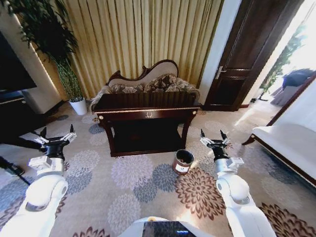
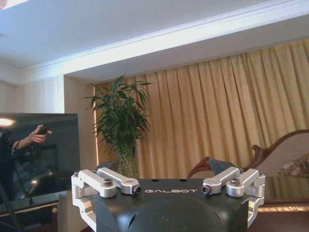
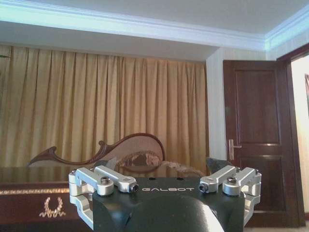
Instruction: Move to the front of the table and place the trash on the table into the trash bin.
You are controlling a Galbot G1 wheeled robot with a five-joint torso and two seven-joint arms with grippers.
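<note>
The table [image 1: 146,112], dark and glossy with gold trim and a gold emblem on its front, stands ahead of me at mid-room. Its top is seen at a shallow angle, and the trash on it is hidden from here. The trash bin [image 1: 182,161], small, round and reddish-brown with a white label, sits on the carpet by the table's front right leg. My left gripper [image 1: 57,132] is raised at the left, open and holding nothing. My right gripper [image 1: 213,135] is raised at the right, open and holding nothing, just right of the bin. The right wrist view catches the table's front [image 3: 29,198].
A carved sofa [image 1: 148,79] stands behind the table before the curtains. A potted plant [image 1: 74,94] and a dark TV cabinet [image 1: 12,116] are at the left. A white bench [image 1: 291,143] and a dark door [image 1: 242,59] are at the right. Patterned carpet [image 1: 143,185] lies between me and the table.
</note>
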